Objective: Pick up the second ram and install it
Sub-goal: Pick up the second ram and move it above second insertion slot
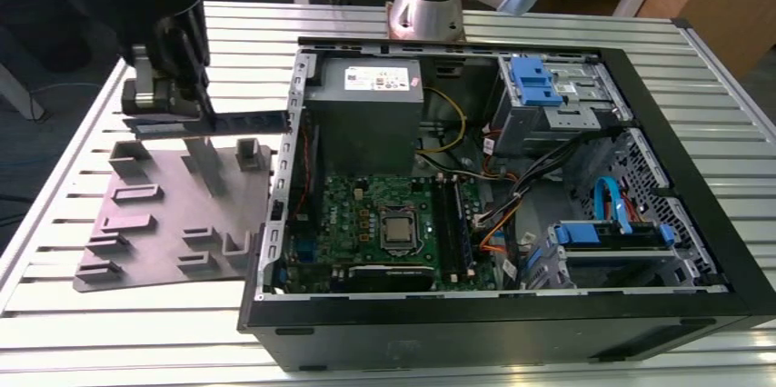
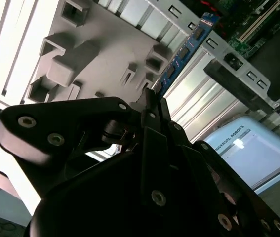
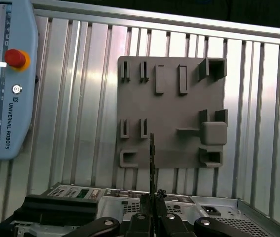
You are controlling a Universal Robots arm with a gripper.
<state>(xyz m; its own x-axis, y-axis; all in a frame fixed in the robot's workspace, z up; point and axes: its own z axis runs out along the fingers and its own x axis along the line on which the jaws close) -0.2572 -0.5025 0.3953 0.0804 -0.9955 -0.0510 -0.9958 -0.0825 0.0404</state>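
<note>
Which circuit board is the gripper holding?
The second ram: slim strip clamped in the gripper near the grey tray; the wide green board lies in the case.

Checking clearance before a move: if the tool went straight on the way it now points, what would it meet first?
Likely the grey tray under the tool, led by the second ram it grips; depth is unclear.

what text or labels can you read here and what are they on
Teach pendant: one line of maker's lettering runs along its casing; it is brand print, so not quoted.
Pendant screen: nothing legible.
White label on the power supply: print too small to read.
Second ram: no legible marking.
</note>
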